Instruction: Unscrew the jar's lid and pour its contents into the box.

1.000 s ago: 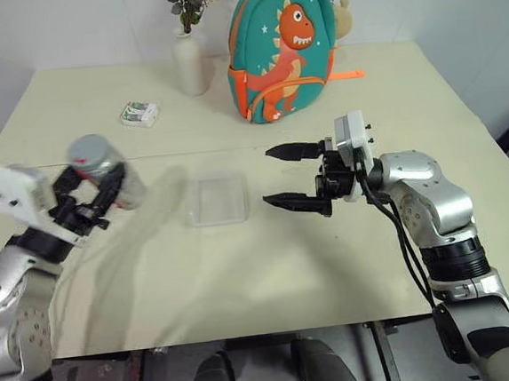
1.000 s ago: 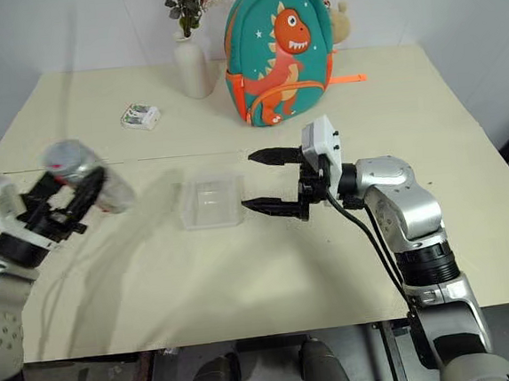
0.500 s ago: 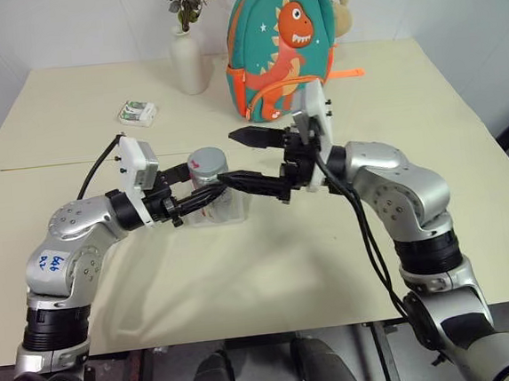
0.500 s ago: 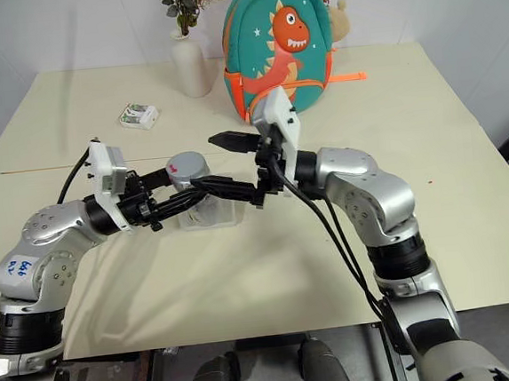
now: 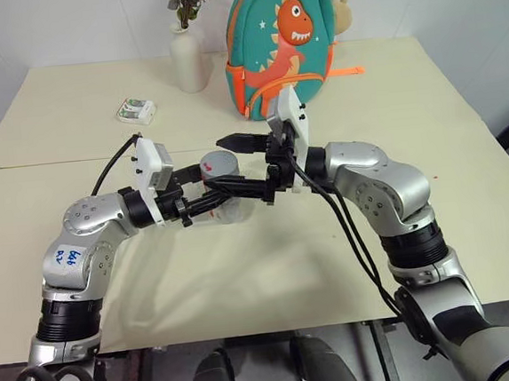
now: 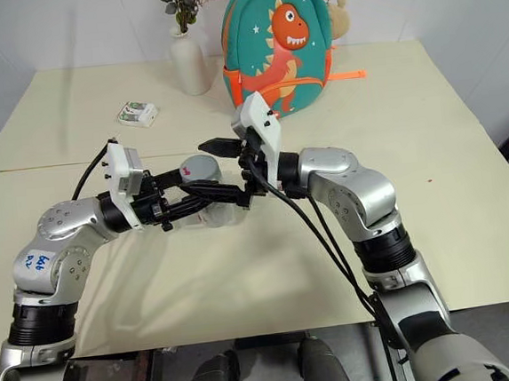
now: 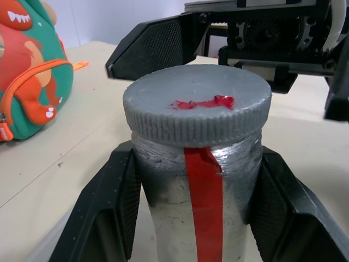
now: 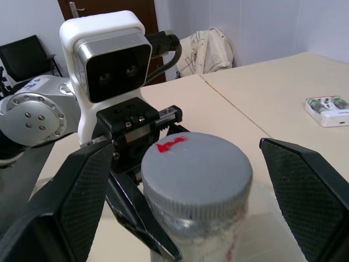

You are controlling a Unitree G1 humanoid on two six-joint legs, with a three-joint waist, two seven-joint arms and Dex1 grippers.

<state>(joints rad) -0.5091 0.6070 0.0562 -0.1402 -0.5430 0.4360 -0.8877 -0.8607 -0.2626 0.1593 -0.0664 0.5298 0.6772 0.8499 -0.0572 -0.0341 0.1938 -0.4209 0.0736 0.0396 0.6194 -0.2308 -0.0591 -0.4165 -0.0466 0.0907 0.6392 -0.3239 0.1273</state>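
Found left gripper (image 7: pixel 193 218) jaws pinching jar (image 7: pixel 199 207) upright, grey lid (image 7: pixel 197 106) on. Noted right gripper (image 8: pixel 191 180) jaws spread wide astride lid, not touching.

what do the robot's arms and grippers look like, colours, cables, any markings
Both arms are silver-grey metal with rounded joint housings and black ribbed bands lower down. The left gripper and right gripper each have two black, textured fingers and carry a white boxy camera module at the wrist. Black cables loop from the modules along the arms. The left arm bears a white sticker with blue handwriting.
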